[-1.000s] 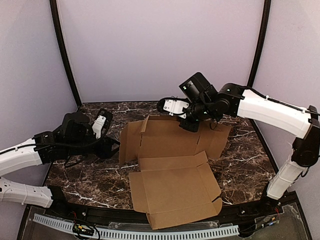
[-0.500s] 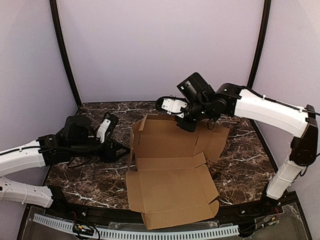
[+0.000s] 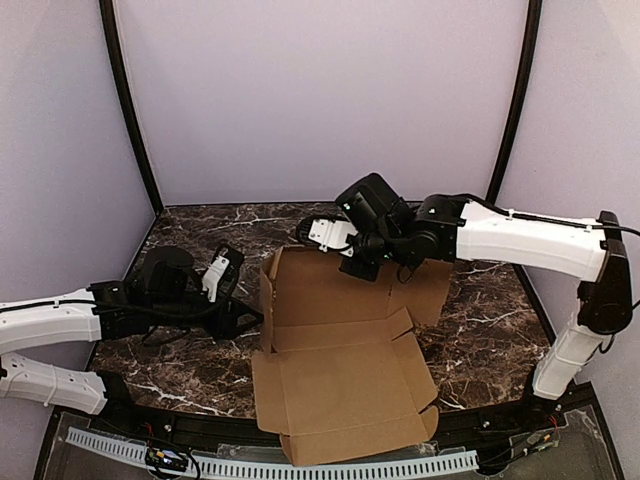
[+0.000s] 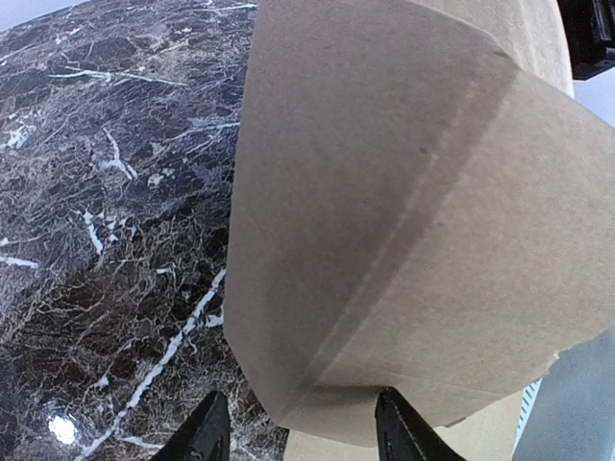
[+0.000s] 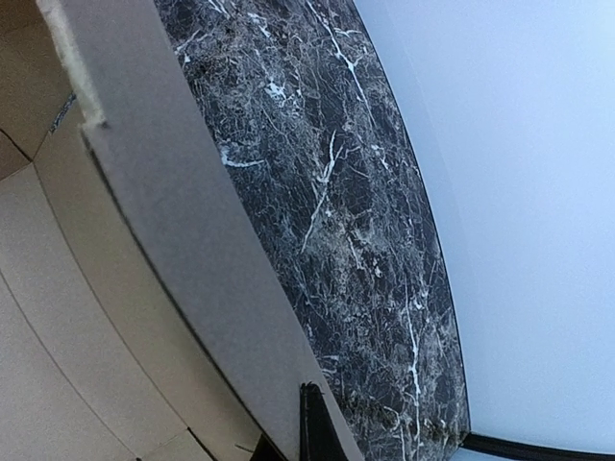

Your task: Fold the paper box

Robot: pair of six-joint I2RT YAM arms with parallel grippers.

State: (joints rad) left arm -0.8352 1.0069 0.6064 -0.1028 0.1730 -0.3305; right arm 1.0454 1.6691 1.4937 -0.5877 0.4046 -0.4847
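The paper box (image 3: 340, 370) is a brown cardboard sheet, partly folded, in the middle of the table. Its back panel stands raised and its front panel lies flat. My right gripper (image 3: 357, 268) is shut on the top edge of the back panel; the right wrist view shows that edge (image 5: 173, 240) running into the closed gripper (image 5: 293, 437). My left gripper (image 3: 240, 318) is open against the outer face of the left side flap, which stands nearly upright. In the left wrist view the flap (image 4: 384, 192) fills the space ahead of the gripper (image 4: 303, 432), its lower corner between the fingertips.
The dark marble table (image 3: 480, 330) shows on both sides of the sheet. A white perforated rail (image 3: 300, 468) runs along the near edge, under the sheet's front flap. Lilac walls and two black posts close in the back.
My left gripper has moved right to the box and the left flap has swung inward toward the front. My right gripper has shifted left with the back panel. The sheet slid slightly left.
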